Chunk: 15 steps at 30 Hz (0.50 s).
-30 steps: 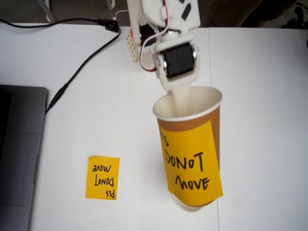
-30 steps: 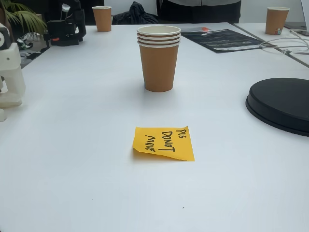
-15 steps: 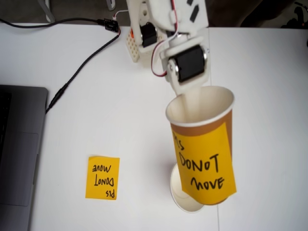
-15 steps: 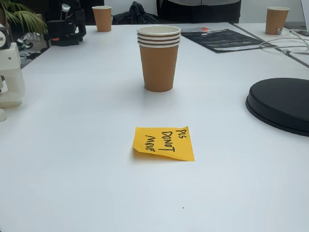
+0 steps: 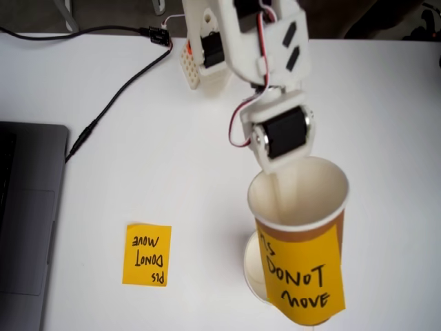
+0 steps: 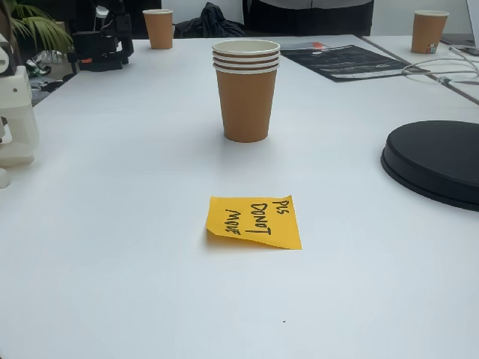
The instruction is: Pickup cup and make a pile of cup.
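Cup (image 5: 301,238) shifted right-down, clamped in gripper (image 5: 288,185), overlapping pile of cup (image 5: 252,267); loose note (image 5: 147,254) left.

Brown paper cup (image 5: 300,227) with orange note, tilted, raised, partly overlapping cream-white pile of cup (image 5: 253,265) on table.

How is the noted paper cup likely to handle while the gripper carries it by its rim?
The cup looks thin-walled and empty, so probably light but easily squashed. It hangs tilted from the gripper, one finger inside, so it may swing or slip. Its note seems loosely stuck and might peel.
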Available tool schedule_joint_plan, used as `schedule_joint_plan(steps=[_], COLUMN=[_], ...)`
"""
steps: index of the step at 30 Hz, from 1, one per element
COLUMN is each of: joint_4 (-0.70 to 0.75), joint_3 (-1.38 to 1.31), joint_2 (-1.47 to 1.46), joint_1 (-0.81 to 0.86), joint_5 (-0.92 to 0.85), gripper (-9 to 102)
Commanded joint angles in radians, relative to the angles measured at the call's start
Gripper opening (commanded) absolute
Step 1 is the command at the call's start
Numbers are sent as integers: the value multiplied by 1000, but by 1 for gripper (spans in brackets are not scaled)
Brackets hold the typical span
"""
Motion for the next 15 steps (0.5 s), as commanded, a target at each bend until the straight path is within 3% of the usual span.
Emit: schedule_joint_plan(steps=[1,7,15], joint_4=[94,184,181], joint_3=[-89,-89,-91], joint_2=[5,-34,-54], joint_1=[-8,-8,-8], joint_5=[11,12,6], gripper=[-7,-7,-7])
